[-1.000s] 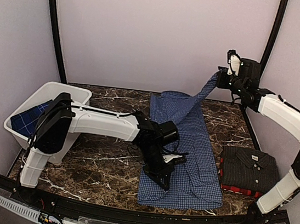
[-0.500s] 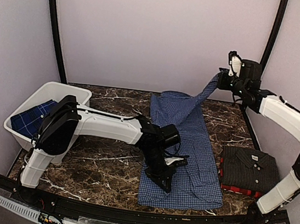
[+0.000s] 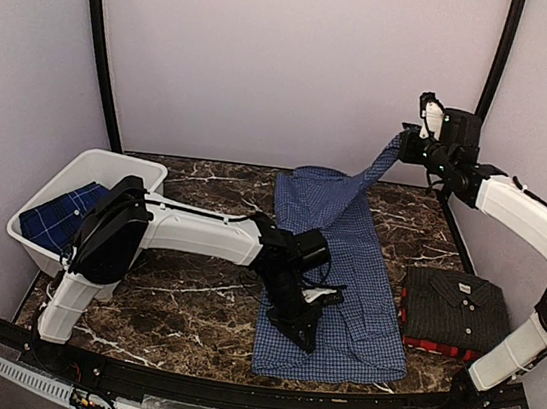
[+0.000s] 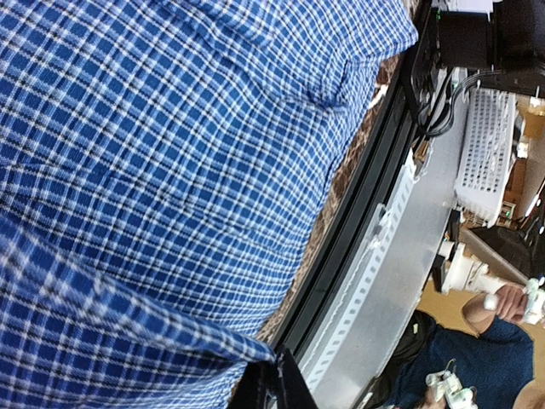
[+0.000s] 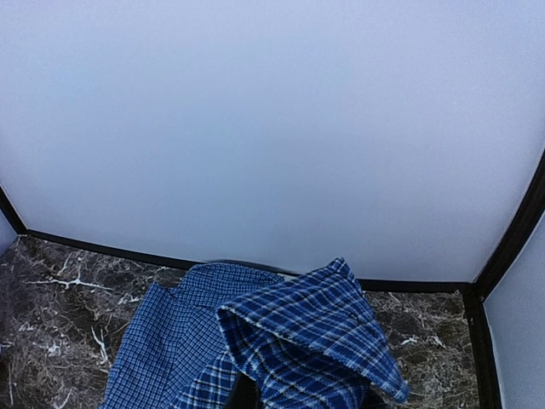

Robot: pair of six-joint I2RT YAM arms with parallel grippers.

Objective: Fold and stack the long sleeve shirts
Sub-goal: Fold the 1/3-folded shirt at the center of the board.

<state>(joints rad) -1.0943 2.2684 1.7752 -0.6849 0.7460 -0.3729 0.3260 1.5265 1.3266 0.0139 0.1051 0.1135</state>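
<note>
The blue-and-white check shirt (image 3: 346, 265) lies spread lengthwise on the table's middle. My left gripper (image 3: 304, 330) is low over its near left part, shut on a pinched fold of the cloth; this shows at the bottom of the left wrist view (image 4: 274, 381). My right gripper (image 3: 403, 147) is raised at the back right, shut on the shirt's sleeve (image 3: 373, 172), which hangs stretched down to the shirt. In the right wrist view the sleeve cuff (image 5: 315, 341) drapes over and hides the fingers. The black pinstripe shirt (image 3: 457, 301) lies folded on the red-and-black plaid shirt (image 3: 431, 346) at the right.
A white plastic bin (image 3: 117, 169) stands at the left with a dark blue checked cloth (image 3: 58, 219) inside. Side and back walls close in the table. The black rail of the table's front edge (image 4: 358, 213) runs close to the shirt's hem.
My left gripper has shifted slightly right and towards the front with the pinched cloth. My right gripper has edged slightly right, still holding the sleeve up.
</note>
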